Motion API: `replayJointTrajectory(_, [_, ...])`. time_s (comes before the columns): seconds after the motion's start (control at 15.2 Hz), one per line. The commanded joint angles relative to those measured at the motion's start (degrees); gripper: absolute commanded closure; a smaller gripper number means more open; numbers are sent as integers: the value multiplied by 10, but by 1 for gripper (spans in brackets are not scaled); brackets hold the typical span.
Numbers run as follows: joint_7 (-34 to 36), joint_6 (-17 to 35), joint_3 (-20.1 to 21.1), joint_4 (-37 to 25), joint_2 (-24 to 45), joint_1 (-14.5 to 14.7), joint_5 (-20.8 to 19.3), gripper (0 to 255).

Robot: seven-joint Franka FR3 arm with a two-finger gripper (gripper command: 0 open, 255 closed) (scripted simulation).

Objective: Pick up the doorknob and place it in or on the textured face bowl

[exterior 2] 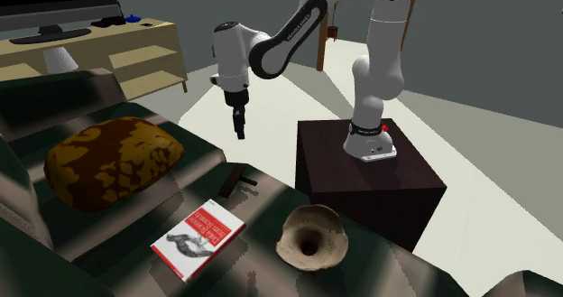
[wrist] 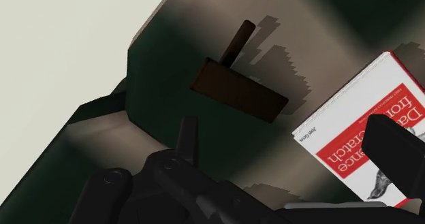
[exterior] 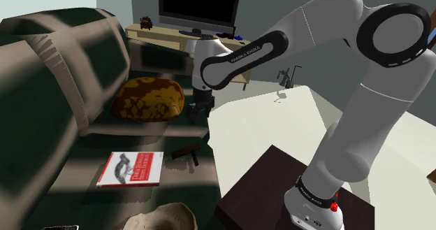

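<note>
Gripper is seen hovering over the sofa's edge, fingers spread wide, nothing held. Doorknob lies flat on it near the book; so low a plate could be nudged aside or missed if approached off-centre.

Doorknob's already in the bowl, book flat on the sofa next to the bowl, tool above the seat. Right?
No: the doorknob is not in the bowl. It lies on the sofa, apart from the bowl, past the book, as the second exterior view shows. Book and tool are as stated.
</note>
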State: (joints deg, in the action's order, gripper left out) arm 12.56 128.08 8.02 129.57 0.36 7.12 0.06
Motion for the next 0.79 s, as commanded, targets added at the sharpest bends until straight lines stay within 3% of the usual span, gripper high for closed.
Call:
replayJointTrajectory(0.0, [13, 21, 5, -24, 45, 5, -8, 0])
replayJointTrajectory(0.53, [57, 71, 9, -147, 218, 36, -44, 0])
replayJointTrajectory(0.73, [61, 85, 7, -155, 240, 40, -49, 0])
